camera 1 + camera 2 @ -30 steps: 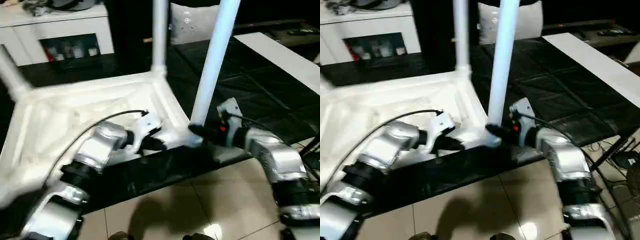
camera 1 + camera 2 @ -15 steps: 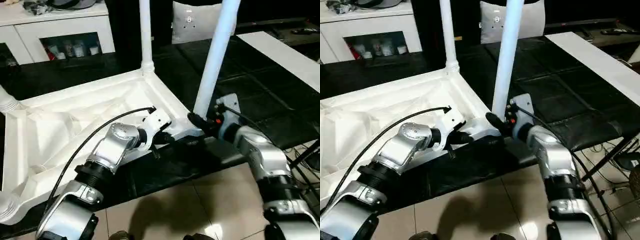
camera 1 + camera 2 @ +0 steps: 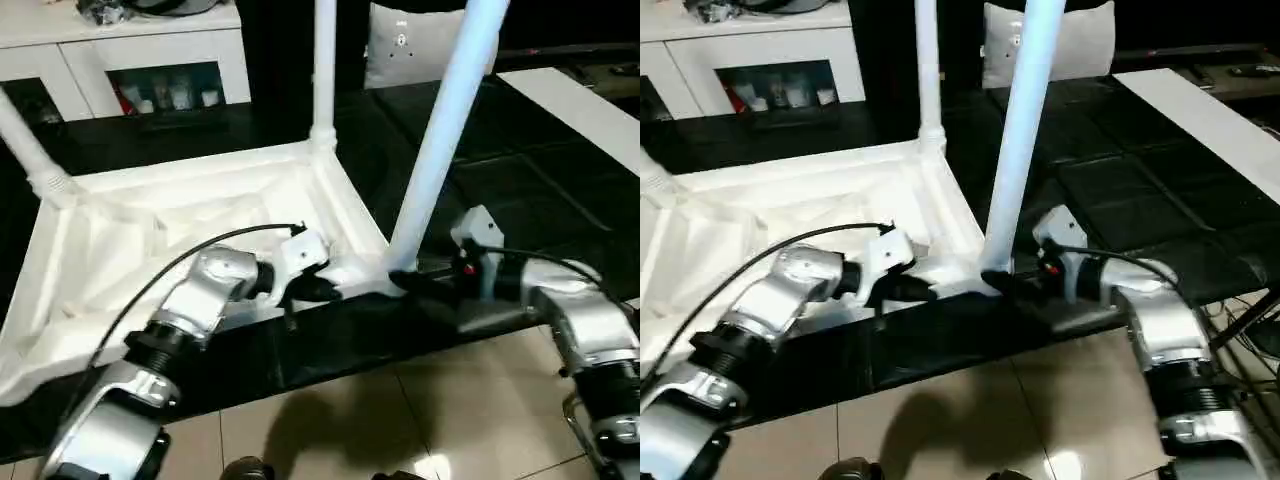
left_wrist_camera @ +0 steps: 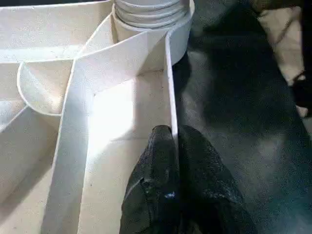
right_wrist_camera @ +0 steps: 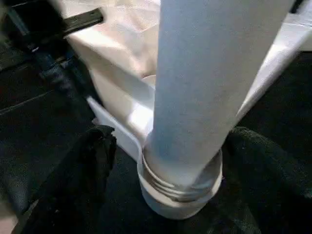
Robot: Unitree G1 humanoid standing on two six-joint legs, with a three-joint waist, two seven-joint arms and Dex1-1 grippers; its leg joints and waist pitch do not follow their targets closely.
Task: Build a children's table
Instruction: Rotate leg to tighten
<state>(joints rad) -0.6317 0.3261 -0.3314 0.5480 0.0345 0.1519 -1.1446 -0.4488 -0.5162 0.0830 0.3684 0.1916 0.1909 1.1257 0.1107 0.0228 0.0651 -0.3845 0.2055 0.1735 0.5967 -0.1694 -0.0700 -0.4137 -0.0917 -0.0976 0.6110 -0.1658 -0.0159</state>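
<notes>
Leg-fitting was the step in hand: the tabletop [image 3: 180, 230] lay upside down, ribs up, on the black table [image 3: 330, 340], with a leg [image 3: 25, 150] slanting out of its far left corner socket, another leg [image 3: 323, 70] upright at the far right corner, and the near-right leg [image 3: 440, 150] standing in the socket at the table's front edge. The left gripper [image 4: 173, 151] had its jaws pinched shut on the tabletop's thin near rim, just left of that socket, seemingly to steady the piece. The right gripper [image 5: 161, 161] sat at the base of the near-right leg, its jaws spread wide on either side of the threaded collar, gripping nothing. That leg looked seated, so the next move probably called for clearing the right arm without knocking the leg, then finding a fourth leg for whichever corner remained empty, while the left kept the top from sliding.
</notes>
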